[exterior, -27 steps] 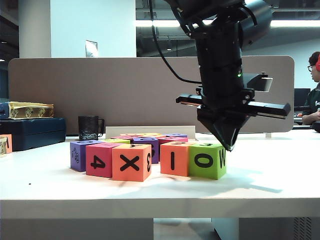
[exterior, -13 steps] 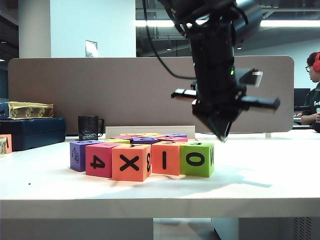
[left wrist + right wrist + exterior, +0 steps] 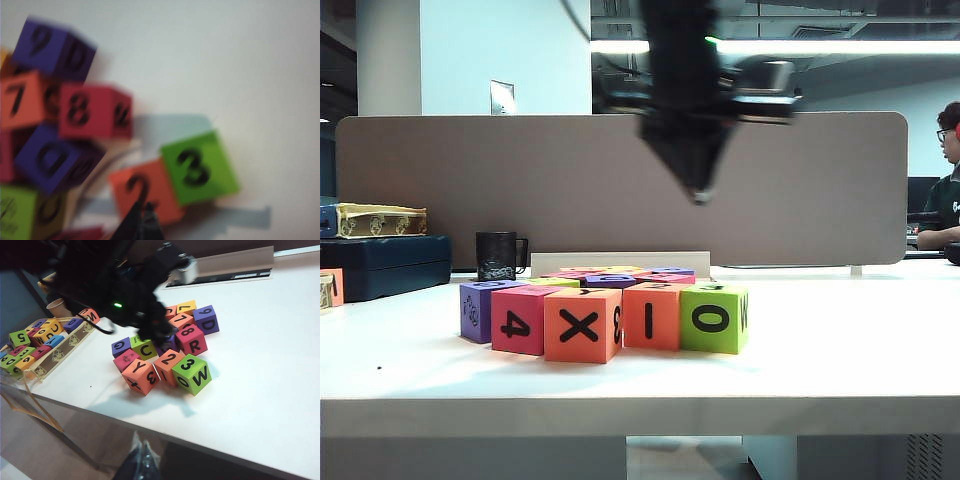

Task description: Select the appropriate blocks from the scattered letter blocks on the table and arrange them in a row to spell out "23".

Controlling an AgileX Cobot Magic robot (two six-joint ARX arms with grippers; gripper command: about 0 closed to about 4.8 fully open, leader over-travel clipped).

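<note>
Looking first at the left gripper (image 3: 698, 195), you find its jaws pressed together with nothing between them, hanging blurred high above the cluster in the exterior view, well clear of every cube. In its own wrist view the same closed tip (image 3: 141, 217) shows dark at the frame edge, over the orange block (image 3: 145, 192) whose top face reads 2. The right gripper (image 3: 141, 460) sits apart from the work, off the near edge of the counter (image 3: 260, 360); its jaws look closed to a dark point and carry nothing.

Moving outward to the blocks, the orange 2 and the green block (image 3: 200, 167) with a 3 on top lie side by side, touching, the 2 before the 3 as the digits read. In the right wrist view you see the same pair, orange (image 3: 169, 365) and green (image 3: 192, 373), at the front of the cluster nearest that camera. In the exterior view they are the orange cube showing I (image 3: 650, 318) and the green cube showing O (image 3: 712, 318).

You can judge the spelling as essentially done: both digits face up, in order, in one line. What is left is small. The pair touches the orange X cube (image 3: 582, 325) and sits close against the rest of the letter blocks (image 3: 192, 325), so you may want it drawn clear to read as its own row. Otherwise only the retreat of the left arm remains.
</note>
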